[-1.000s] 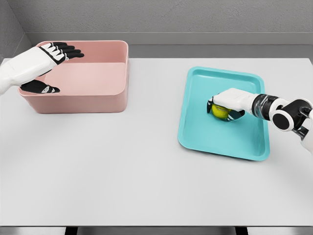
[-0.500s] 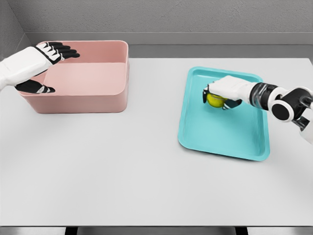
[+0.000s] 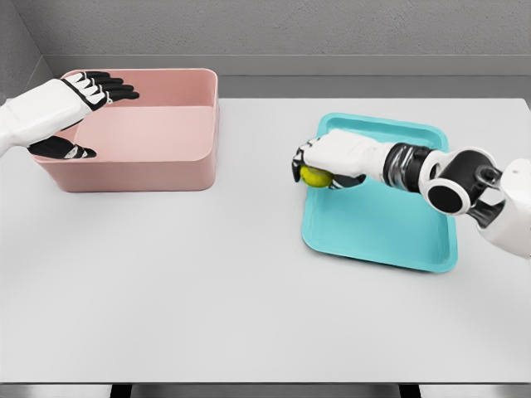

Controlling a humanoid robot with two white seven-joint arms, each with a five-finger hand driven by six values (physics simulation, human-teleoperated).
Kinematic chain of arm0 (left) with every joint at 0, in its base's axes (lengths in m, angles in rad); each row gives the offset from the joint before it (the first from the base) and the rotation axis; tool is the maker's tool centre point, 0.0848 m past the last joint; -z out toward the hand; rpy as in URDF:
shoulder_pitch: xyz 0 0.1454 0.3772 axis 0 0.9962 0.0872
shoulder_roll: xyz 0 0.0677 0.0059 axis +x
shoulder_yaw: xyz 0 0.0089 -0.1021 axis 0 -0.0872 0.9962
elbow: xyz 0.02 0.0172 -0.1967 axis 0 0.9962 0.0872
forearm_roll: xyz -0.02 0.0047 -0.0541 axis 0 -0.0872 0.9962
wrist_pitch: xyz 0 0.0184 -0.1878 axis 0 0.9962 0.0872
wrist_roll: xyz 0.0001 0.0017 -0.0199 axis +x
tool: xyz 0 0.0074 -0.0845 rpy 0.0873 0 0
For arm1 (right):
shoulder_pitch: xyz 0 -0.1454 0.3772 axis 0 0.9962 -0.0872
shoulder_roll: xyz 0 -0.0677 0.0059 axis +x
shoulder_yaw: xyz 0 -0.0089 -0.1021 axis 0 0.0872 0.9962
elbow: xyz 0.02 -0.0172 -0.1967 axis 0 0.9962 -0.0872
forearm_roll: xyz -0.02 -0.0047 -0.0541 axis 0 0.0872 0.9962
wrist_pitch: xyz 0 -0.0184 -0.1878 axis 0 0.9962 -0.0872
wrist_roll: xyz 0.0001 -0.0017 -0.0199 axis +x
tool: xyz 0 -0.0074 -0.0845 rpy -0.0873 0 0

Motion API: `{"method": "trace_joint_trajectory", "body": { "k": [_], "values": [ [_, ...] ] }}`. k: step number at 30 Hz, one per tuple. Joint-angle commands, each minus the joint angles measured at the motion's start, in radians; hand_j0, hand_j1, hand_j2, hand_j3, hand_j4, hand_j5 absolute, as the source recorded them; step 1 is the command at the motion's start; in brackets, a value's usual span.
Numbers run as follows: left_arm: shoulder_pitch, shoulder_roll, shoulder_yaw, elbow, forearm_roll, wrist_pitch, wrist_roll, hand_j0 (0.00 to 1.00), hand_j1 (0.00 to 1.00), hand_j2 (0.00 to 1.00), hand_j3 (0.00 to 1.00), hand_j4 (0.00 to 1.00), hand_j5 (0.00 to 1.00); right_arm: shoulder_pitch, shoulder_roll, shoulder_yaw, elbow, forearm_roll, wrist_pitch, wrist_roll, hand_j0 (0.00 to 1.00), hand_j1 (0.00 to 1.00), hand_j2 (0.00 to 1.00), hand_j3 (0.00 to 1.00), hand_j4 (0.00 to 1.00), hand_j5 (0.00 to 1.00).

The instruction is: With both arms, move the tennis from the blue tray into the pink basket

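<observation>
Right hand (image 3: pixel 325 159) curled around the yellow-green tennis ball (image 3: pixel 314 176), gripping it above the 9 o'clock edge of the blue tray (image 3: pixel 377 225), ball lifted clear of the tray floor. Right arm reaching in from 3 o'clock across the tray. Left hand (image 3: pixel 73 104) at 10 o'clock, fingers spread and empty, over the left wall of the pink basket (image 3: pixel 158 170). Basket and tray well apart on the white desk (image 3: pixel 232 282).
</observation>
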Motion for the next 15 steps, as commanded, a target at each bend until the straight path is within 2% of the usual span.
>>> {"method": "trace_joint_trajectory", "body": {
  "k": [1,7,10,15],
  "values": [
    [0.000,0.001,-0.001,-0.001,0.006,0.001,0.001,1.00,1.00,1.00,1.00,1.00,1.00,0.000,0.035,0.013,-0.031,0.000,-0.001,-0.001,0.54,0.54,0.54,0.54,0.54,0.54],
    [0.002,0.011,-0.001,-0.018,0.006,0.001,0.001,1.00,1.00,1.00,1.00,1.00,1.00,-0.028,0.100,0.042,-0.038,0.000,-0.002,-0.002,0.54,0.54,0.54,0.54,0.54,0.54],
    [0.002,0.011,-0.001,-0.018,0.006,0.001,0.001,1.00,1.00,1.00,1.00,1.00,1.00,-0.035,0.157,0.079,-0.038,0.000,-0.001,-0.002,0.54,0.54,0.54,0.54,0.54,0.54],
    [0.003,0.011,-0.001,-0.018,0.006,0.001,0.001,1.00,1.00,1.00,1.00,1.00,1.00,-0.060,0.212,0.142,-0.038,0.000,-0.001,-0.002,0.54,0.54,0.54,0.54,0.54,0.54]
  ]
}}
